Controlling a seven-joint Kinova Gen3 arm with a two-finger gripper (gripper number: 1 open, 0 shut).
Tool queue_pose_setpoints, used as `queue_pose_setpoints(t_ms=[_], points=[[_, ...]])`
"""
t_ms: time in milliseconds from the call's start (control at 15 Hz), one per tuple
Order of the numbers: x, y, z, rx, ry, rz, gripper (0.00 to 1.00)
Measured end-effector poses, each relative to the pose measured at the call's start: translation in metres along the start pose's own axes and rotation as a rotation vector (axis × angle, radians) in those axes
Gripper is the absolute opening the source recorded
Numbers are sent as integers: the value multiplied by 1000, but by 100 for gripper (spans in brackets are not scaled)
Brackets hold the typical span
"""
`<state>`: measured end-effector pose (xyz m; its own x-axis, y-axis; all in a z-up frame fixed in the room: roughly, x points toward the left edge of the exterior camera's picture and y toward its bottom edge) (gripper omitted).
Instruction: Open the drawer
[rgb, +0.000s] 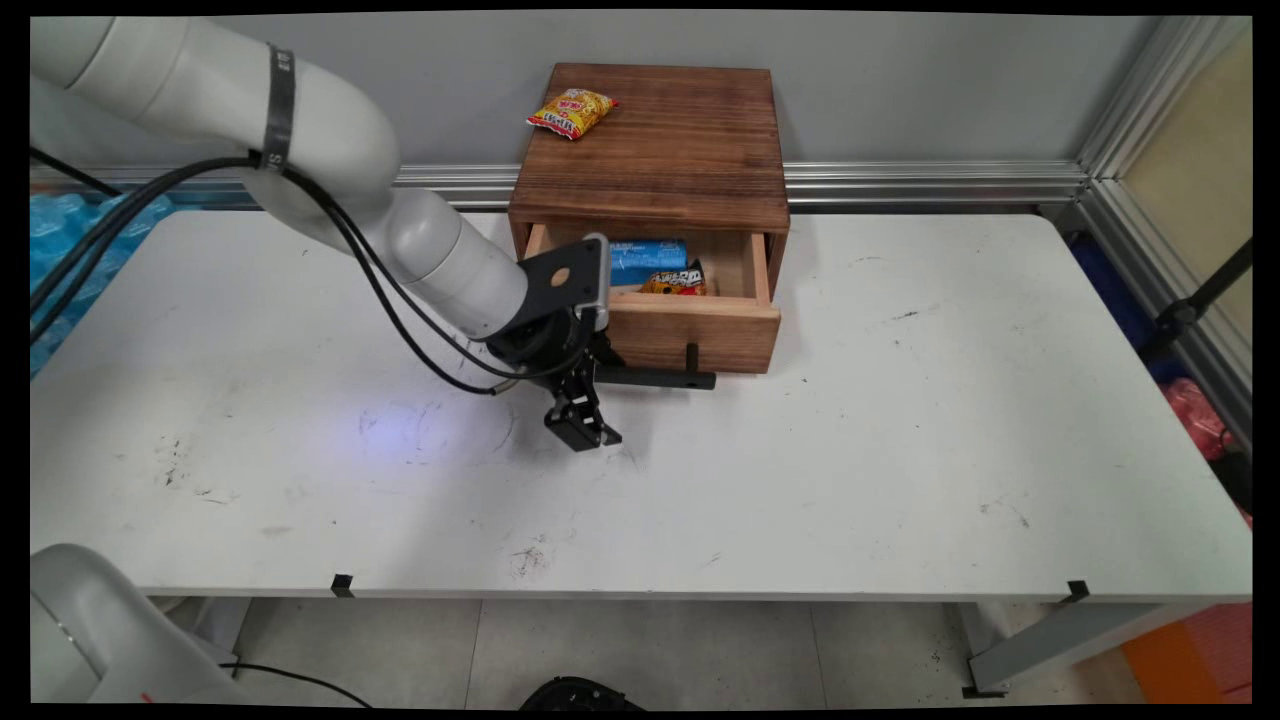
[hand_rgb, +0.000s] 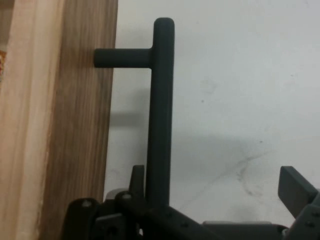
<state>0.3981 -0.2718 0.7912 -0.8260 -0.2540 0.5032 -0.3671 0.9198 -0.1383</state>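
- The white table (rgb: 800, 480) is marked with small dark scuffs near its front edge, well in front of the wooden box.
- Two small black clips sit on the table's front edge, one (rgb: 342, 584) to the left and one (rgb: 1076, 590) to the right.
- The black gripper (rgb: 583, 425) (hand_rgb: 215, 192) hangs low over the table, just in front of the box's drawer, at the left end of the handle.
- Its jaws are spread wide apart and hold nothing.
- In the hand view one finger (hand_rgb: 137, 182) sits between the handle bar and the drawer front, and the other finger (hand_rgb: 296, 190) is far out on the open side, so the bar lies between them, close by the first finger.
- The black handle (rgb: 655, 377) (hand_rgb: 161, 105) is a long bar that stands off the drawer front on a short post.
- The drawer (rgb: 695, 325) (hand_rgb: 55, 120) of the wooden box (rgb: 655, 150) is pulled out toward the front.
- Inside the drawer lie a blue packet (rgb: 648, 260) at the back and a small orange and black packet (rgb: 676, 282) just in front of it.
- A yellow snack bag (rgb: 571, 111) lies on top of the box, near its back left corner.
- The box stands at the back of the table, by the grey wall (rgb: 900, 80).
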Motion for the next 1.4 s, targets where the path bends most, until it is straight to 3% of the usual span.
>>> queue_pose_setpoints(t_ms=[1400], points=[[6, 54, -16, -92, 16, 27, 100]])
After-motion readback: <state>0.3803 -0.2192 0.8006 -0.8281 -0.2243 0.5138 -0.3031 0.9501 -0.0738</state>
